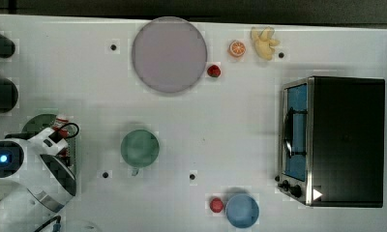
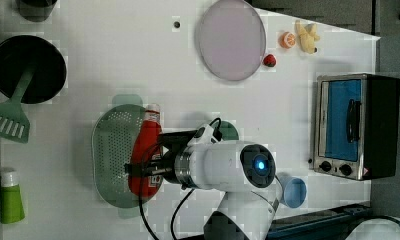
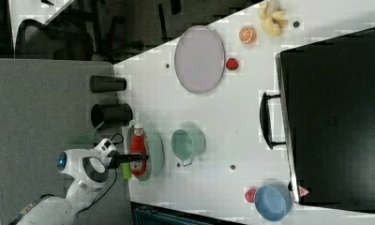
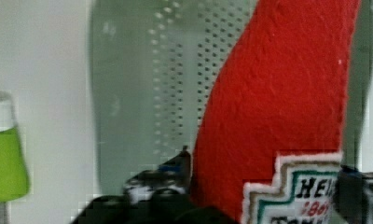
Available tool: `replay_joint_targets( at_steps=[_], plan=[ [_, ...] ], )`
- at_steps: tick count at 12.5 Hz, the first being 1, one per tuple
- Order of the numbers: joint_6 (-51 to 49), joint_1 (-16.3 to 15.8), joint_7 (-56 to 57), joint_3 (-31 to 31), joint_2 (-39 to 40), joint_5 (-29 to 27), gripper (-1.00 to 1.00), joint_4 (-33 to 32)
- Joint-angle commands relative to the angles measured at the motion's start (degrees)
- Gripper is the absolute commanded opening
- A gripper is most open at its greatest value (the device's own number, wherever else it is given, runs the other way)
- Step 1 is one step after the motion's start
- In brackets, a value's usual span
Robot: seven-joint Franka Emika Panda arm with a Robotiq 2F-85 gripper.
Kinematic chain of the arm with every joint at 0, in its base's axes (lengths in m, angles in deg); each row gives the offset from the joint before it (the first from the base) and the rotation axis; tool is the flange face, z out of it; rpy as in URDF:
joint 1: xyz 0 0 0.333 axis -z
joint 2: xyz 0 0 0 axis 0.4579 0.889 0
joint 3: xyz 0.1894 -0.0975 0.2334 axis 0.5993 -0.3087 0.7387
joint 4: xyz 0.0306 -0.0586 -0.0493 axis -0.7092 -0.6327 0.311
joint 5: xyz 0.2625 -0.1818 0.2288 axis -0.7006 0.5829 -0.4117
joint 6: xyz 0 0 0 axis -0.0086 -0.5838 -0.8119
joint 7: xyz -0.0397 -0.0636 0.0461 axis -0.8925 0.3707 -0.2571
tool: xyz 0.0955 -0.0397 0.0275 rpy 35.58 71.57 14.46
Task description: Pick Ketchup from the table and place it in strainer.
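the ketchup is just over the strainer between the gripper's parted jaws, green bottle nearby.

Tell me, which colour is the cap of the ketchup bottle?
White, on the red ketchup bottle just over the strainer; the left view shows it best.

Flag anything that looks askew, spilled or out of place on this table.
Nothing spilled or damaged. The Ketchup hangs lengthwise over the strainer, with the gripper at the bottle's lower body. The green bottle lies flat on the table beside the strainer.
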Motion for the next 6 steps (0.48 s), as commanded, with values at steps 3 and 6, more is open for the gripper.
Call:
replay_joint_targets(
  at_steps=[3,6],
  plan=[
    [1.8,0.0,-7.8,-0.6,-5.0,0.9,1.00,1.7],
    [-4.8,3.3,-8.9,-0.6,-12.9,0.5,1.00,2.7]
  ],
)
